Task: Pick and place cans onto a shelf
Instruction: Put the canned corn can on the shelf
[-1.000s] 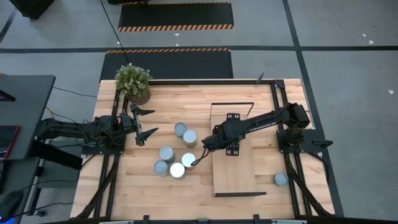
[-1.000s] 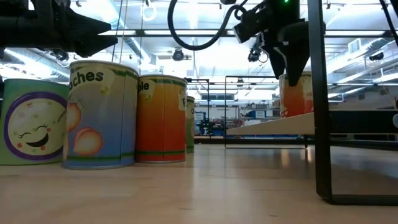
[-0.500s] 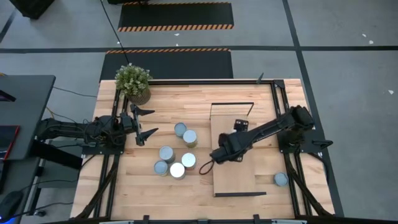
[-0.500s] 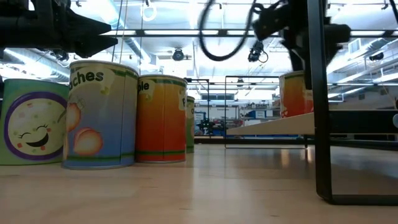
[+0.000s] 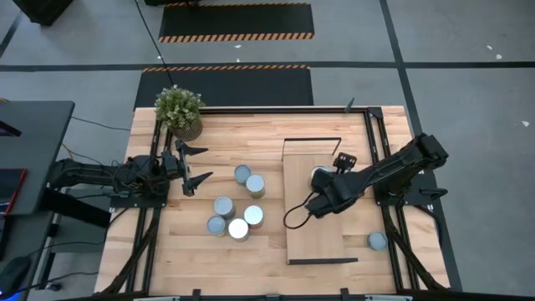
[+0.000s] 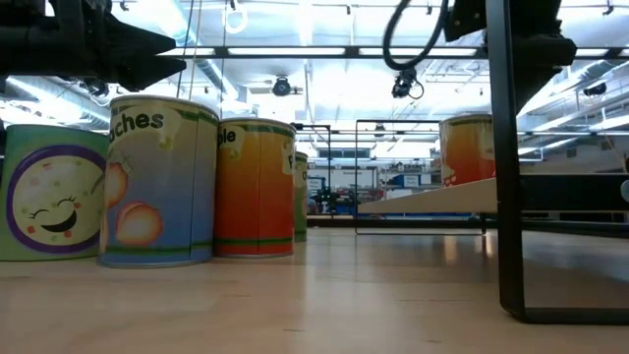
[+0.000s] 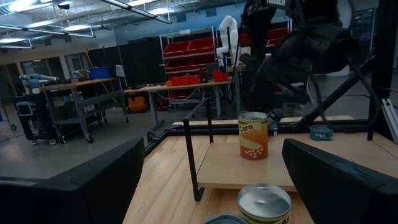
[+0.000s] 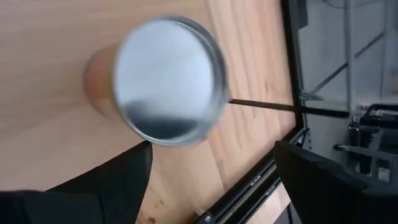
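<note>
A corn can (image 7: 253, 135) is standing upright on the shelf (image 5: 313, 226), with my right jaws (image 5: 322, 186) hanging wide open above it, holding nothing. Six more cans (image 5: 237, 209) are clustering on the counter (image 5: 217, 142) beside the shelf, where my left jaws (image 5: 194, 164) are waiting, spread wide.

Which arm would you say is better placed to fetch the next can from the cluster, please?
Left, probably: the left gripper hangs open beside the clustered cans, while the right gripper is over the shelf, above the placed can.

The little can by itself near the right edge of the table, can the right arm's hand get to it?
Probably yes. The lone can sits on bare table beside the right arm's base, apart from the shelf. The right hand is open above the shelf can.
</note>
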You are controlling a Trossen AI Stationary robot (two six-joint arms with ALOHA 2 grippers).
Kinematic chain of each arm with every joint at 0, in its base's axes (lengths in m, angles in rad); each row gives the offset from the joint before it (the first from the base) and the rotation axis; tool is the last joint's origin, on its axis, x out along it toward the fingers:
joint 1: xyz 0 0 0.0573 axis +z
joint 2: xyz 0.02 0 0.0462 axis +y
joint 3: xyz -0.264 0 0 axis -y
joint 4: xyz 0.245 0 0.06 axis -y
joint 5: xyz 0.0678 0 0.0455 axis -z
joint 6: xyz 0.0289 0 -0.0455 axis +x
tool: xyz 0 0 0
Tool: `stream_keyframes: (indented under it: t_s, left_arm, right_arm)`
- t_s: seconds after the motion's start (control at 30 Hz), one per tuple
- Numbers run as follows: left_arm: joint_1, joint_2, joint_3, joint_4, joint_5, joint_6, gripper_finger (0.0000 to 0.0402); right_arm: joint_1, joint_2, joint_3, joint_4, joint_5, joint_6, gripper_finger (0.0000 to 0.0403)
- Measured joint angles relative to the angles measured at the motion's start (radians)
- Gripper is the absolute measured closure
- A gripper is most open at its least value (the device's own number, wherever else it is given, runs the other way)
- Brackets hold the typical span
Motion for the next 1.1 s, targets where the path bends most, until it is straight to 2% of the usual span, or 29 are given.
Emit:
stream_keyframes:
  t_s: [0.2, 0.37, 0.53, 0.73, 0.87, 1.1]
  left_arm:
    - [0.000, 0.000, 0.000, -0.001, 0.000, 0.000, 0.0015]
    - [0.000, 0.000, 0.000, -0.001, 0.000, 0.000, 0.0015]
    - [0.000, 0.000, 0.000, -0.001, 0.000, -0.001, 0.0015]
    - [0.000, 0.000, 0.000, -0.001, 0.000, -0.001, 0.0015]
    - [0.000, 0.000, 0.000, -0.001, 0.000, -0.001, 0.0015]
    - [0.000, 0.000, 0.000, -0.002, 0.000, -0.001, 0.0015]
  right_arm:
    - [-0.009, -0.028, -0.020, 0.001, -0.126, 0.015, 0.0070]
    - [0.015, -0.015, -0.020, 0.102, -0.133, 0.046, 0.0072]
    - [0.034, -0.008, -0.020, 0.170, -0.062, 0.073, 0.0072]
    - [0.027, -0.008, -0.020, 0.084, 0.049, 0.157, 0.0072]
    - [0.007, -0.008, -0.020, -0.005, 0.060, 0.179, 0.0072]
    - [-0.053, -0.020, -0.044, 0.001, 0.097, 0.166, 0.0072]
